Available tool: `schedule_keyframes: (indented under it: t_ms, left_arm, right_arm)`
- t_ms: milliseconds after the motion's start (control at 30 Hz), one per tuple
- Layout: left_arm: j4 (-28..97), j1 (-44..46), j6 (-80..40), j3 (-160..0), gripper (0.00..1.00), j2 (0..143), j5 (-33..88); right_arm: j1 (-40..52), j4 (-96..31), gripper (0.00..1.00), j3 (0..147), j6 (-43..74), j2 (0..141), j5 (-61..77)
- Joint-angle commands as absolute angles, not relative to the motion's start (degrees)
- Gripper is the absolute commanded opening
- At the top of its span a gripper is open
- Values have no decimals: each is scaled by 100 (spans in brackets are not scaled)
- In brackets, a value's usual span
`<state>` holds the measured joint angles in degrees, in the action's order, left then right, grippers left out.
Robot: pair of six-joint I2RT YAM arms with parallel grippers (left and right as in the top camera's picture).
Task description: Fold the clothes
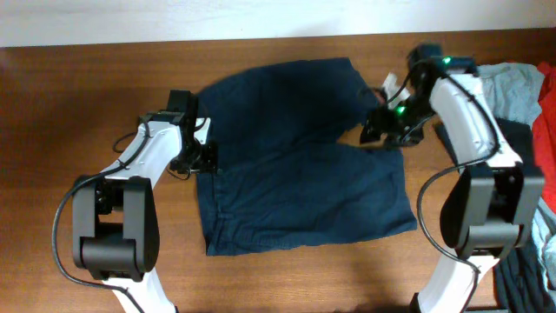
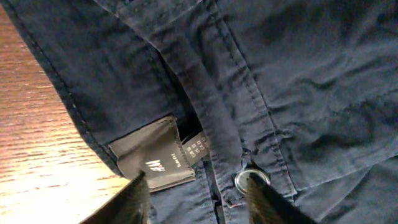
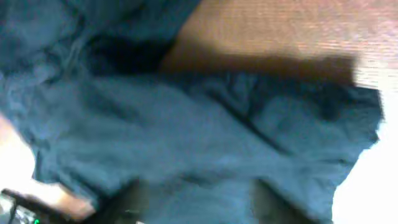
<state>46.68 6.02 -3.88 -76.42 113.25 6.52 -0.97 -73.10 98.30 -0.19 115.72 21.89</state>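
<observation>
— Black fingertips (image 2: 127,205) of the left gripper (image 2: 197,200) poke up at the bottom edge of the left wrist view. They stand apart with nothing pinched between them. What lies under them?

— The waistband of the dark navy shorts (image 1: 295,165). A grey sewn-in label (image 2: 152,155) with white lettering sits there, a smaller tag (image 2: 194,148) is tucked just beside it, and a metal button (image 2: 252,180) is to the right of both. Bare wood shows along the left of that view.

— And the surface itself?

— A brown wooden table (image 1: 87,96), its grain running across, with a white strip of wall (image 1: 174,17) along the far edge in the overhead view. The shorts lie spread flat at the middle, between the two arms. The waistband is toward the left arm and the two wide legs are toward the right arm.

— Where is the other arm?

— The right gripper (image 3: 202,202) hangs at the notch where the two legs part, with green lights (image 1: 401,109) glowing on the wrist. Its own camera is blurred. Two dim fingers show apart above rumpled blue cloth, with no fabric seen clamped between them and wood visible past the hem.

— Anything else on the table?

— A heap at the right edge, behind the right arm. It includes a pale light-blue shirt (image 1: 517,87), a red cloth (image 1: 547,130) cut off by the frame, and dark striped fabric (image 1: 530,278) lower down near the arm's base. It lies apart from the shorts.
</observation>
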Motion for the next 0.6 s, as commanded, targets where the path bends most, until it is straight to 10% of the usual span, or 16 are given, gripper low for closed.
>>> schedule_keyframes:
  t_ms: [0, 567]
  left_arm:
    - [4696, 582, -338, -7747, 53, 11185, 480]
    - [4056, 622, -294, -7741, 49, 11421, 1017]
  right_arm:
    - [1, -6851, 41, 9181, 222, 11577, 2154]
    - [-1, -6495, 47, 8844, 217, 11574, 2263]
